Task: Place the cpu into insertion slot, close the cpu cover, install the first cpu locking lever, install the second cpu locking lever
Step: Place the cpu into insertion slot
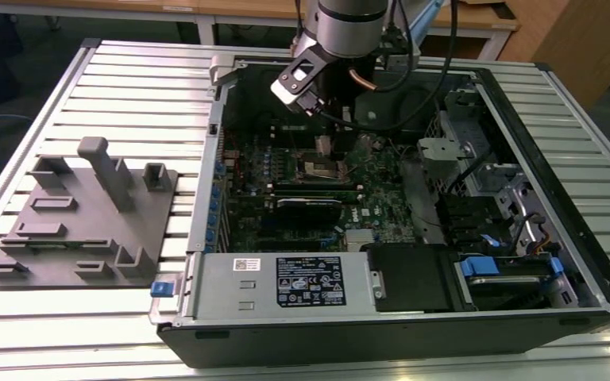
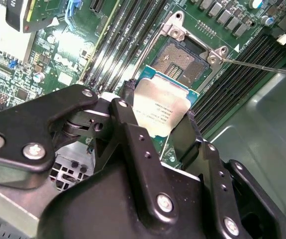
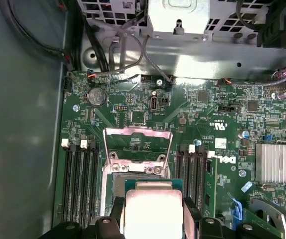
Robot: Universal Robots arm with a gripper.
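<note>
My gripper [image 2: 160, 122] is shut on the cpu [image 2: 158, 105], a flat square chip with a dull silver top, clamped by its edges between the black fingers [image 2: 133, 134]. The chip hangs just above the insertion slot [image 2: 178, 59], whose dark gold-tinted centre lies bare inside its silvery rim. In the first wrist view the cpu [image 3: 152, 211] covers the near part of the insertion slot [image 3: 117, 185], and the cpu cover [image 3: 138, 133] stands swung open behind it. A thin locking lever [image 2: 254, 64] sticks out, unlatched. In the exterior view the gripper [image 1: 324, 144] hovers over the insertion slot [image 1: 321, 168].
Long black memory slots [image 3: 78, 179] flank the socket on both sides. A finned heat sink [image 3: 279, 162] and cables [image 3: 118, 55] sit nearby. The open case wall [image 1: 538, 159], the labelled power supply box [image 1: 283, 282] and a grey fixture plate [image 1: 83, 214] show in the exterior view.
</note>
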